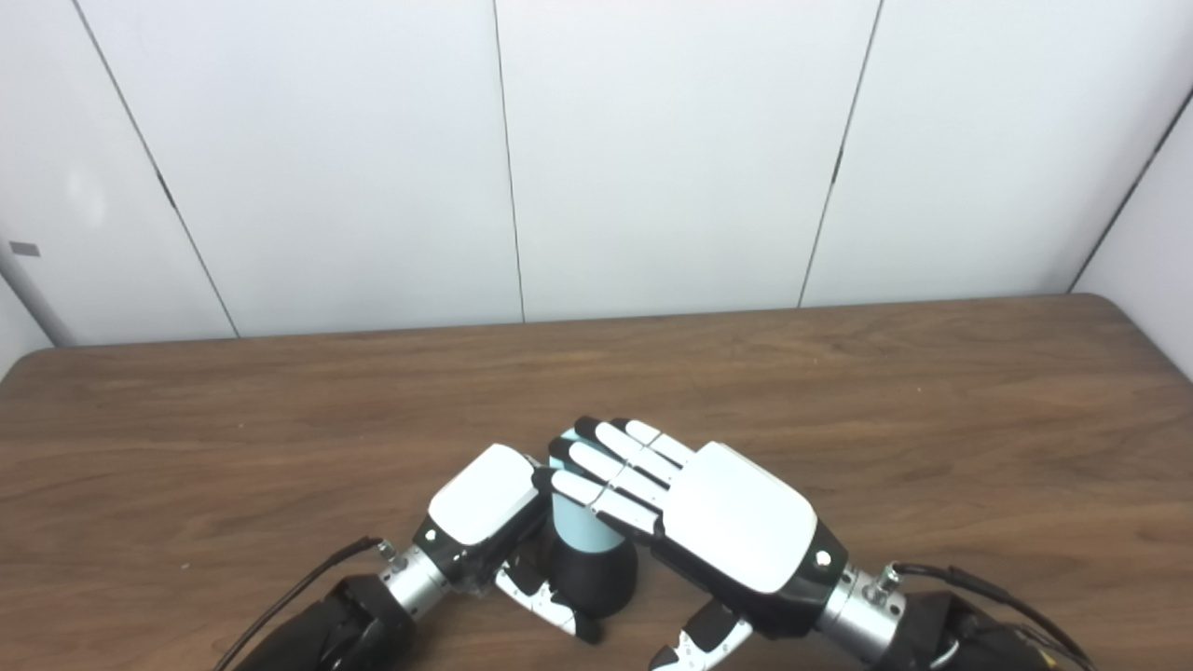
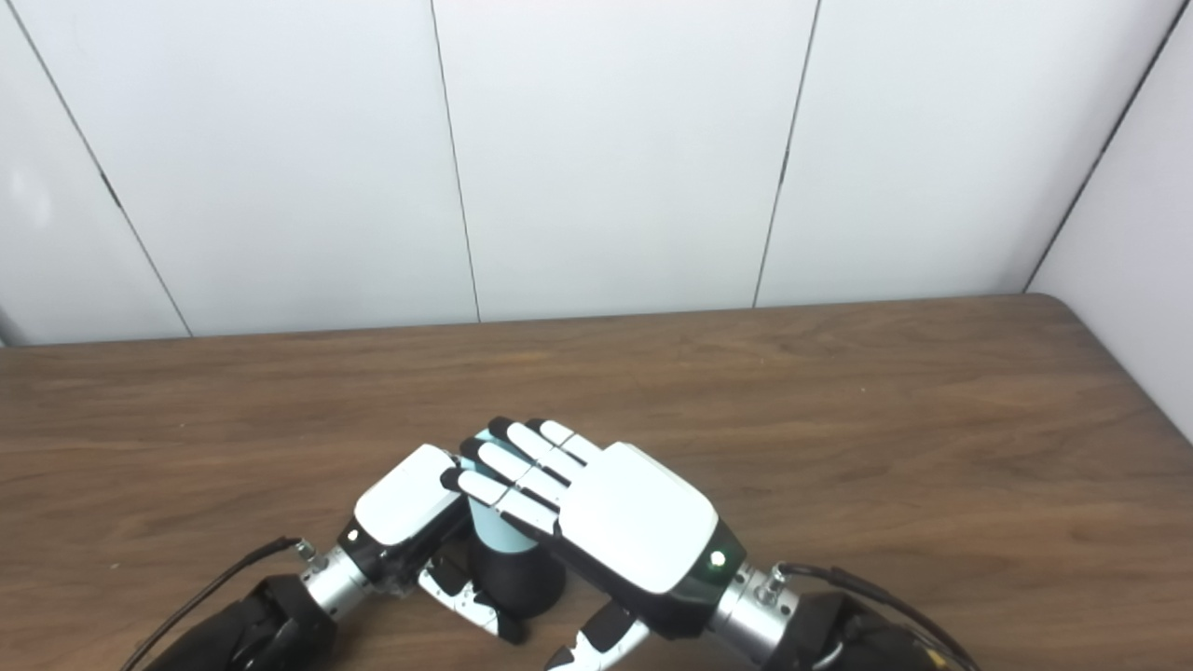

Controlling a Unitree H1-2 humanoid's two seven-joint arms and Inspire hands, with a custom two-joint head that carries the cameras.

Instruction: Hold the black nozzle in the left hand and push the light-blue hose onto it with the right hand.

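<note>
The black nozzle stands upright near the table's front edge, with the light-blue hose rising out of its top. My left hand is shut on the nozzle from the left, its thumb across the front of the black base. My right hand comes in from the right with flat, straight fingers lying over the top end of the hose; its thumb hangs free below. The hose's top end is hidden under those fingers.
The brown wooden table stretches to white wall panels at the back. Black cables run along both forearms near the bottom edge.
</note>
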